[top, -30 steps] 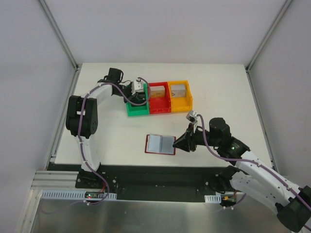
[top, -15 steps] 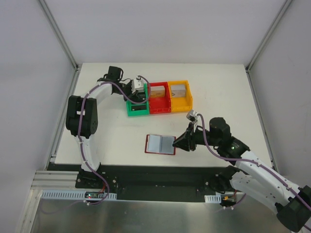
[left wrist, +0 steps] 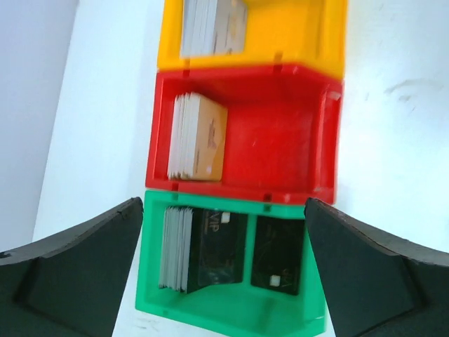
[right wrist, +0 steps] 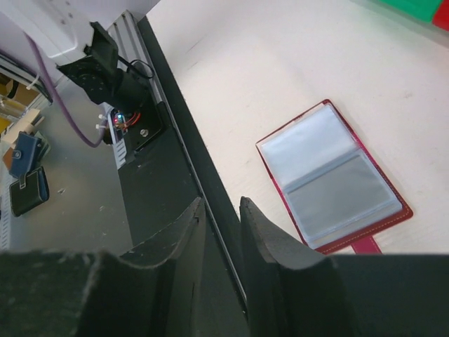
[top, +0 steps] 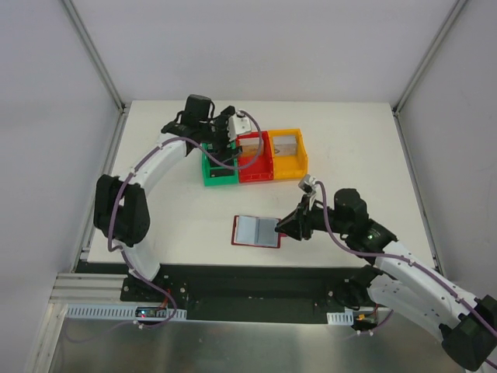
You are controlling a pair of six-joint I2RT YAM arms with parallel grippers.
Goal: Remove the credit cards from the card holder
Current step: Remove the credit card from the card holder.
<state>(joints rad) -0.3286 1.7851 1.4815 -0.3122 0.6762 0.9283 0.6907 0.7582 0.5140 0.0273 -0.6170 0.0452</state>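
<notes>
Down in the lower middle of the top view, on the table, the holder lay open and flat, well apart from the three bins up at upper centre. My read: it's light, floppy leather-ish stuff that'd slide or fold if you tugged one side. I'd pin one cover down and pull against that.

The cards showed as pale blue-grey faces behind clear pockets. They're probably stiff, thin and slick, so pinching an exposed edge at a pocket mouth seemed the way to go. I couldn't tell if any edge actually stuck out, though. The snap tab poked out at the lower right of the right wrist view, and I'd guess it's too flimsy to be a handle.

The right gripper sat just beside the holder's right edge, with its fingers almost together and nothing visible in the slit between them. The left gripper hung over the green and red bins, spread wide and empty.
</notes>
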